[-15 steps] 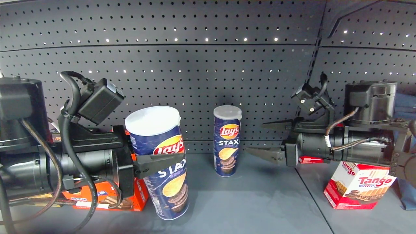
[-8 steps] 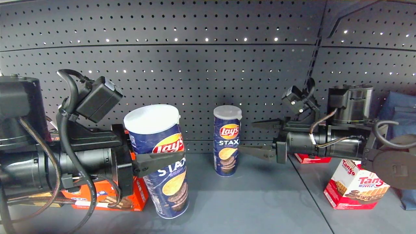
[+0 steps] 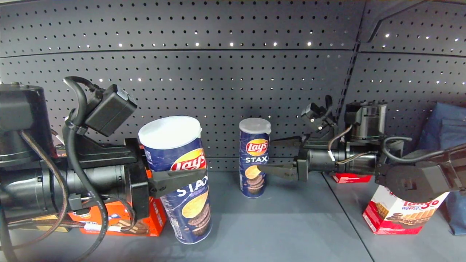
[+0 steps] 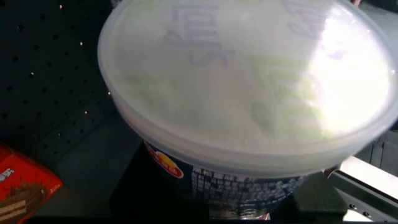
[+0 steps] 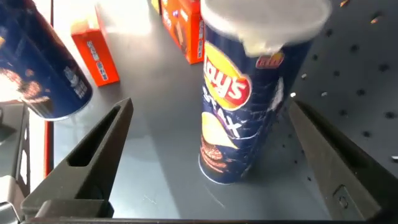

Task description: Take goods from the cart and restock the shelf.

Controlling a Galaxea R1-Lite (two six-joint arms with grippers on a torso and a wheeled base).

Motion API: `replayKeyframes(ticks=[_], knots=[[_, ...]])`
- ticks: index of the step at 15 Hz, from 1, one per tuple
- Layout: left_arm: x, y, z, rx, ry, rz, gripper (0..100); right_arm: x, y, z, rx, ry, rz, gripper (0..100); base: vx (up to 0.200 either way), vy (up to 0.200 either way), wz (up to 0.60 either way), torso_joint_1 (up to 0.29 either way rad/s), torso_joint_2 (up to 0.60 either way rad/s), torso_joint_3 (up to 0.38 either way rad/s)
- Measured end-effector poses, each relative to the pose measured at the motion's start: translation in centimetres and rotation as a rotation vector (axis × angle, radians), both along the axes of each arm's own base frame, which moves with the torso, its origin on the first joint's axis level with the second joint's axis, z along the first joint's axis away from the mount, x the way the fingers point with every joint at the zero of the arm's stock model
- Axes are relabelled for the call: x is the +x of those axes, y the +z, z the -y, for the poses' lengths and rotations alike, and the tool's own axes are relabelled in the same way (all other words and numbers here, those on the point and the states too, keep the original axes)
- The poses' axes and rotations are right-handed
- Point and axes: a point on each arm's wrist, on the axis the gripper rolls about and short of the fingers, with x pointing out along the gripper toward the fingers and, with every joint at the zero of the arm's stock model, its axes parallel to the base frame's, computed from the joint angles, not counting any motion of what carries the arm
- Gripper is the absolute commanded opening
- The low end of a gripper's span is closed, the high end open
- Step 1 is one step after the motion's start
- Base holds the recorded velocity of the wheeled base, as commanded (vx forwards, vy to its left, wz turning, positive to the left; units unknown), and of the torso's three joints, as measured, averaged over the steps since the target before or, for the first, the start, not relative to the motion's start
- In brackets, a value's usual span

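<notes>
On the dark grey metal shelf (image 3: 284,225), backed by a grey perforated panel (image 3: 218,72), two tall dark blue cylindrical chip cans with translucent white plastic lids are in play. The nearer blue chip can (image 3: 189,207) is at the left, clenched in the left gripper (image 3: 196,171): one black finger (image 3: 178,180) crosses its printed front at mid-height, and the other is hidden behind it. Its long axis runs nearly vertical, lid up, with the top leaning a little to the left. Whether its base touches the shelf cannot be told. From the left wrist the can's lid (image 4: 249,81) is seen from just above.

The farther blue chip can (image 3: 255,156) stands upright at the middle of the shelf, close to the panel, lid up and label facing near. The right gripper (image 3: 265,155) comes in level from the right with its claw released and spread wide. In the right wrist view that gripper (image 5: 210,109) has one finger (image 5: 93,155) on each side of the can (image 5: 239,106), both apart from it.

A flat orange cardboard box (image 3: 120,218) lies at the near left, just behind the held can. A red and white wafer box (image 3: 397,218) sits at the near right, and a small red box (image 3: 351,178) lies farther back, behind the right arm.
</notes>
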Motion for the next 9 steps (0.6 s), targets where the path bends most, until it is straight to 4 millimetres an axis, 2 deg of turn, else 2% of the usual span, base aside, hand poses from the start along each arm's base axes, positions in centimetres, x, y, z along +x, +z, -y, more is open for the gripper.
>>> replayKeyframes(ticks=[4,9], knots=[[0.0,0.0,0.0,0.001,0.000,-0.001,0,1.7,-0.9,-0.8,0.003,0.011,-0.005,100,0.000,0.000,0.00,0.000,0.00,0.000],[0.0,-0.1,0.0,0.002,0.000,-0.004,0,2.4,-1.8,-1.0,-0.008,0.006,-0.023,100,0.000,0.000,0.00,0.000,0.00,0.000]])
